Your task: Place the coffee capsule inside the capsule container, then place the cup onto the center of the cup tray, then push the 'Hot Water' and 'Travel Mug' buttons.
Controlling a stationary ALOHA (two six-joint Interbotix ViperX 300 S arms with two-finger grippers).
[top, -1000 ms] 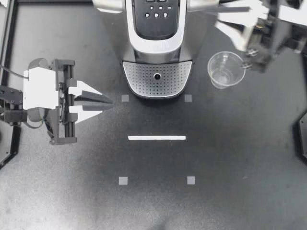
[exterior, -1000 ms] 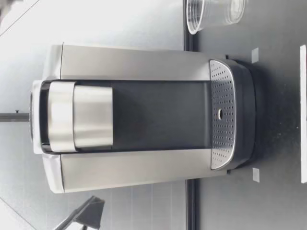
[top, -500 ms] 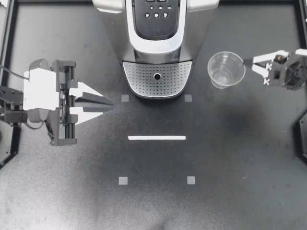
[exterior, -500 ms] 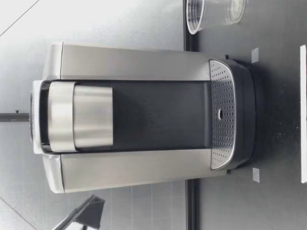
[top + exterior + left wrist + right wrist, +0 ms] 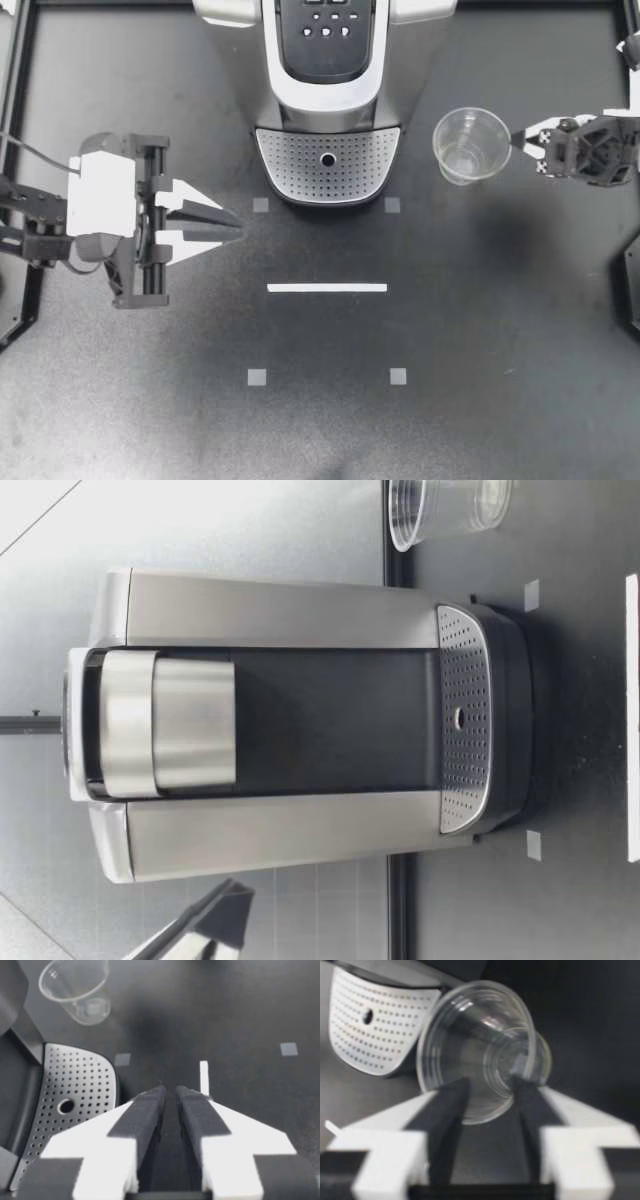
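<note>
cup (image 5: 471, 145): clear, upright on desk (image 5: 450, 320), empty, just ahead of my right fingers (image 5: 528, 146)
my right fingers: spread, gripping nothing
my left fingers (image 5: 228, 222): nearly closed, gripping nothing

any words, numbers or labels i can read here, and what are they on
None can be read.
Button panel on the coffee machine: white marks on the buttons, too small to read.
Silver band below that panel: a faint mark, too blurred to read.
Cup: no print visible.
White tape strip and grey squares on the table: blank.
</note>
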